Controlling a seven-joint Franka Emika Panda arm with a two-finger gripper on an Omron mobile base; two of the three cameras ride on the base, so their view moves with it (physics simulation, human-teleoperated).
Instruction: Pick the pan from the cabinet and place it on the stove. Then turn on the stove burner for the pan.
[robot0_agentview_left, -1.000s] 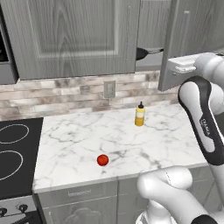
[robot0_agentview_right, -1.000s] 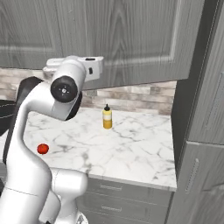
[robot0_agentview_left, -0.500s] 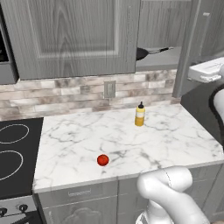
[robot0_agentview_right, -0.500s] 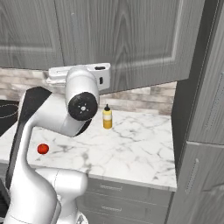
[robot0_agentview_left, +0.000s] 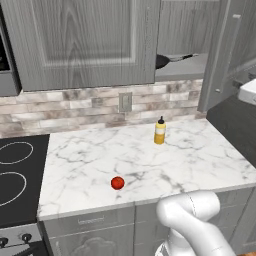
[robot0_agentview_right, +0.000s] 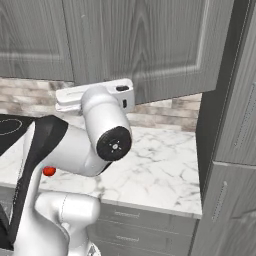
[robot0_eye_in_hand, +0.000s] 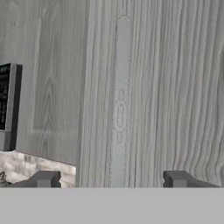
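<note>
In the left base view the stove (robot0_agentview_left: 15, 175) lies at the far left with its white burner rings, then comes the marble counter (robot0_agentview_left: 140, 155) bearing a red tomato (robot0_agentview_left: 117, 183) and a yellow bottle (robot0_agentview_left: 159, 131). Up and to the right, the pan (robot0_agentview_left: 164, 61) sits on the shelf of the cabinet (robot0_agentview_left: 80, 40), whose right door (robot0_agentview_left: 222, 55) stands open. In the hand view the gripper (robot0_eye_in_hand: 114, 179) is released, its fingertips (robot0_eye_in_hand: 43, 178) spread wide and empty just before that door's long handle (robot0_eye_in_hand: 120, 100), so the pan lies apart from it, inside the cabinet.

cabinet (robot0_agentview_left: 180, 67) shelf open at front, swung door (robot0_agentview_left: 220, 55) crowding right side
</note>
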